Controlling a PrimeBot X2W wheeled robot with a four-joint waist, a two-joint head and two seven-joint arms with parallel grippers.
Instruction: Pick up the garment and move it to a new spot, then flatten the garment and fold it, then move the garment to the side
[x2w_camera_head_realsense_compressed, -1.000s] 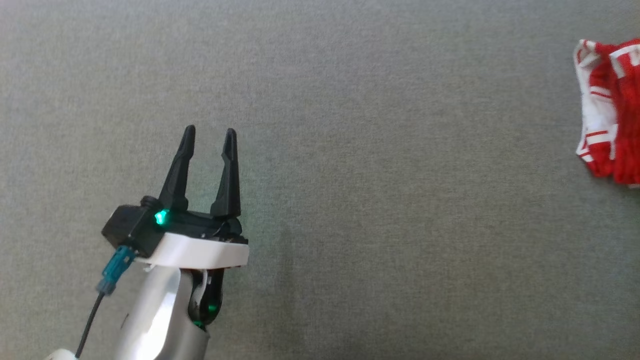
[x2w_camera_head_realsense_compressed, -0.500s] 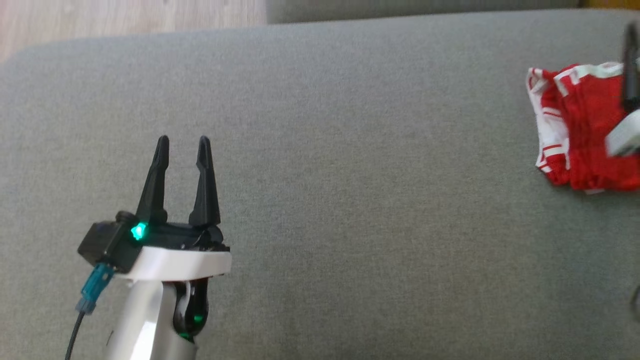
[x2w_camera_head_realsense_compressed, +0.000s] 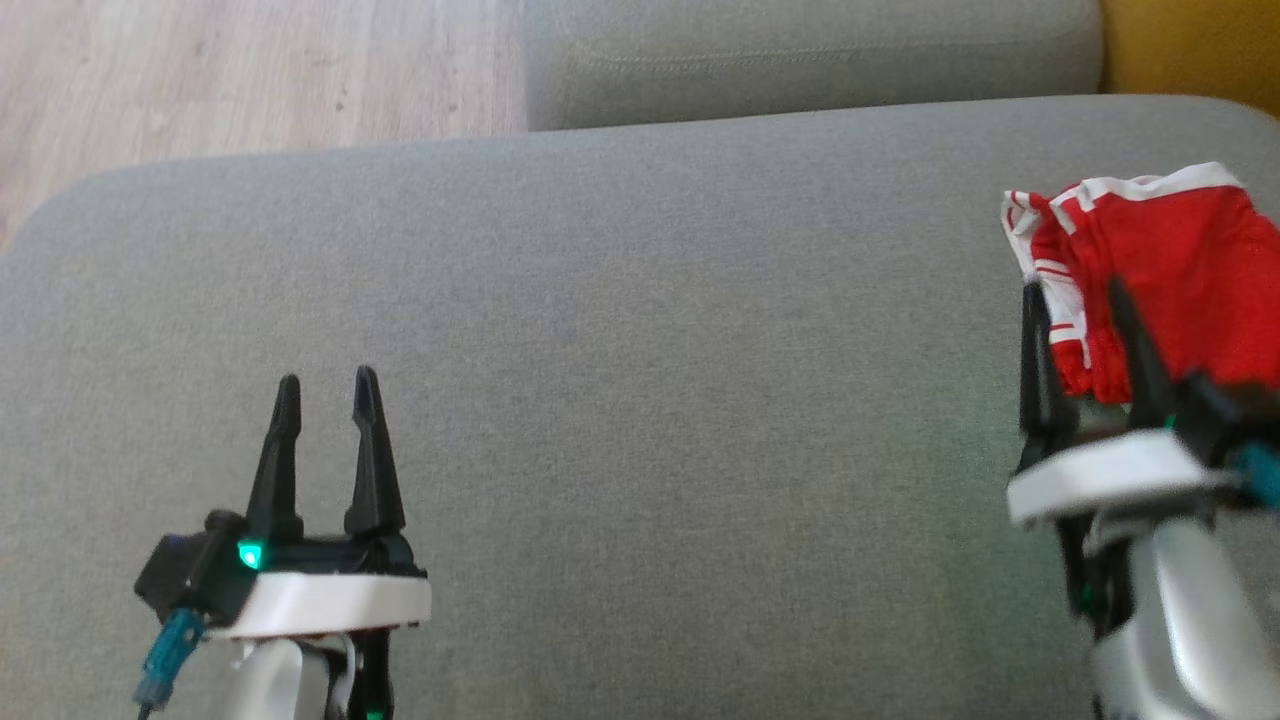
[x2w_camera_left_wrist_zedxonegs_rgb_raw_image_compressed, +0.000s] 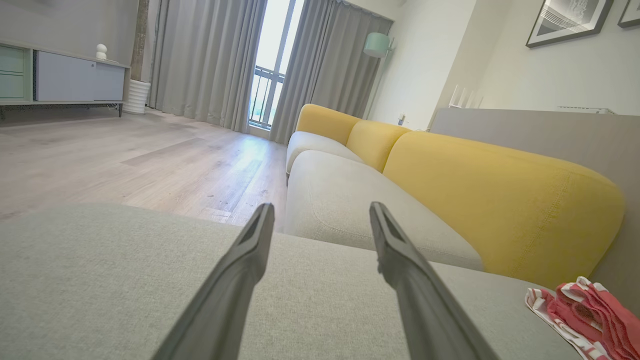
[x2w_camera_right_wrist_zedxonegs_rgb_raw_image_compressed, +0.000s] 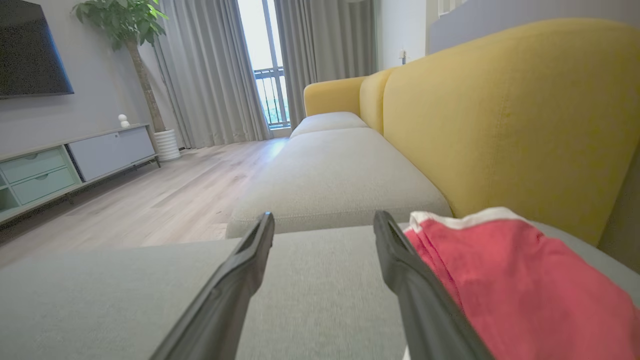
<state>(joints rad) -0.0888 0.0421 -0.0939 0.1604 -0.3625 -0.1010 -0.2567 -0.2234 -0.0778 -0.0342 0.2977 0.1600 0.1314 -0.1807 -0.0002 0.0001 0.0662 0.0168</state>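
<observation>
Right gripper (x2w_camera_head_realsense_compressed: 1072, 290) near garment (x2w_camera_head_realsense_compressed: 1170, 250), far right; it and left gripper (x2w_camera_head_realsense_compressed: 327, 376) agape, empty | step: job done, drawing back | next: rest

Red garment (x2w_camera_head_realsense_compressed: 1165, 260) (white-trimmed), folded

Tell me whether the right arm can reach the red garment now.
Probably yes: the open right tool sits at the near edge of the red garment on the grey sofa cushion, with nothing between them.
</observation>
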